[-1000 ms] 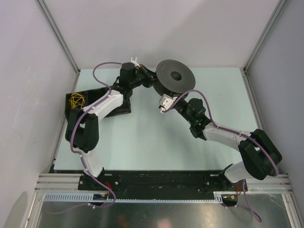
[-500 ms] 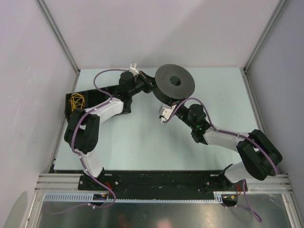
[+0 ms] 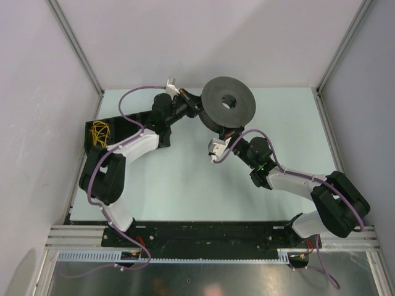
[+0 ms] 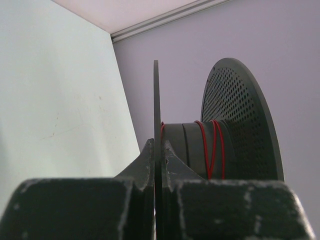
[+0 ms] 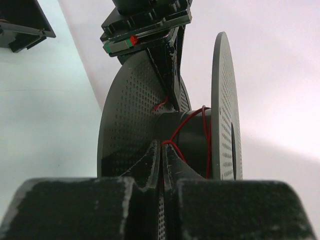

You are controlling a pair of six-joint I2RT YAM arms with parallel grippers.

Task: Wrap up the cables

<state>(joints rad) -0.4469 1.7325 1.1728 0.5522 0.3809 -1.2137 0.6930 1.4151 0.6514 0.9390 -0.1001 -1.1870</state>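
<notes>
Because the cables (image 4: pixel 204 145), partly wound on the spool (image 3: pixel 228 106), were judged thin, limp and light, a strand was pinched by the right gripper (image 5: pixel 161 150), the spool's edge clamped by the left gripper (image 4: pixel 158 150).

Dark grey spool (image 3: pixel 227 103): two perforated round flanges, centre hole, tilted above the far half of the pale green desk (image 3: pixel 185 185). Left of the spool, at the desk's edge: black tray (image 3: pixel 117 126) holding a yellow tangle (image 3: pixel 99 131). Behind and to both sides of the spool: plain lilac walls (image 3: pixel 203 37). Well nearer than the spool: slotted white rail (image 3: pixel 203 261).
</notes>
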